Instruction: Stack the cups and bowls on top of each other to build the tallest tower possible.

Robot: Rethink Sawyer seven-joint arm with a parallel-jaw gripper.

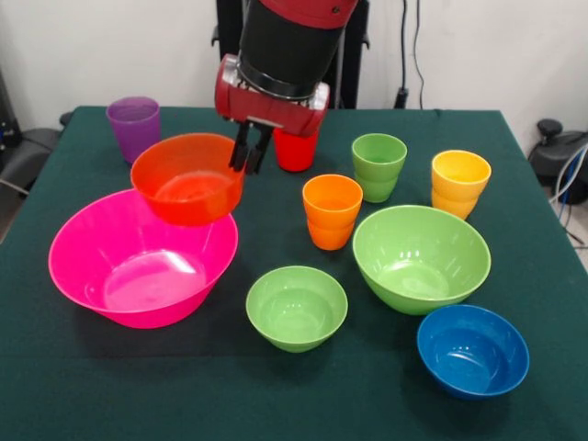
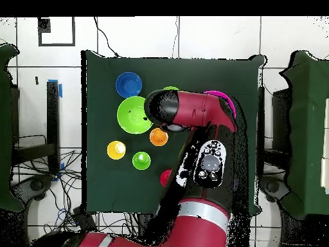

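Gripper point(image 1: 250, 156) w/ red-orange bowl point(image 1: 188, 178) above pink bowl point(image 1: 138, 262).

arm point(image 2: 193, 116) over table point(image 2: 103, 180), blue bowl point(image 2: 128, 84) uncovered

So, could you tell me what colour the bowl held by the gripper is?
Red-orange bowl, clearest in the front view.
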